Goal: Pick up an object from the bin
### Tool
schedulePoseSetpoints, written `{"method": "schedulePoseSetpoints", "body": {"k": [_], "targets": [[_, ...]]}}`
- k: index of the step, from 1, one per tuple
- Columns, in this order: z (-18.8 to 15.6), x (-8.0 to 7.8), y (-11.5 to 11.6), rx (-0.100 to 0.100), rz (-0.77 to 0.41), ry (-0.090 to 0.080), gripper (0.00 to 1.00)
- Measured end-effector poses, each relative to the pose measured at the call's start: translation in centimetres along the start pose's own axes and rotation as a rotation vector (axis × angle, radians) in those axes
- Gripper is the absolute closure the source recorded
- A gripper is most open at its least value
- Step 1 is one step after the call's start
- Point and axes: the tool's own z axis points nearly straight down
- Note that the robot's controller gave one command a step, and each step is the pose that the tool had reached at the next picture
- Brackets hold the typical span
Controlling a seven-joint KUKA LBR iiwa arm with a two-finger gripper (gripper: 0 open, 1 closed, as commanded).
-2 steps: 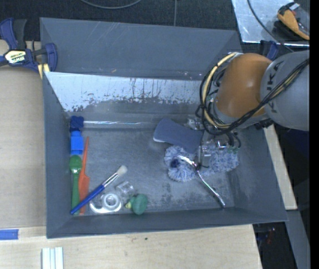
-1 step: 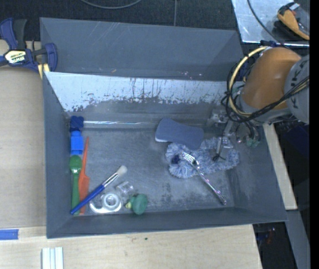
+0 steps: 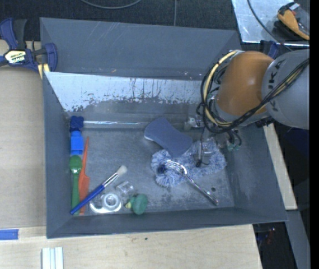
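Observation:
My gripper (image 3: 205,150) hangs low at the right of the bin, under the arm's orange cover. It is down on the right part of a blue-and-white speckled cloth (image 3: 173,170) that lies bunched on the bin floor. A slate-blue flat pad (image 3: 167,135) leans just left of the gripper, touching the cloth's upper edge. Thin metal tongs (image 3: 200,186) lie across the cloth's lower right, running toward the front wall.
Along the left wall lie a blue block (image 3: 76,133), a green and an orange tool (image 3: 78,175) and a blue-handled brush (image 3: 98,192). A tape roll (image 3: 108,203), a clear cap (image 3: 125,188) and a green ball (image 3: 139,204) sit at the front.

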Motion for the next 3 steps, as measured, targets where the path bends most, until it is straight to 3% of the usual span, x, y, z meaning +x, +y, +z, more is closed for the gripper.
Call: {"method": "schedulePoseSetpoints", "body": {"k": [1, 2, 3], "targets": [[0.4, -0.5, -7.7, -0.012, -0.534, -0.003, 0.0], [-0.2, -0.2, -0.2, 0.0, -0.008, -0.008, 1.0], [-0.2, -0.2, -0.2, 0.0, -0.008, -0.008, 1.0]]}}
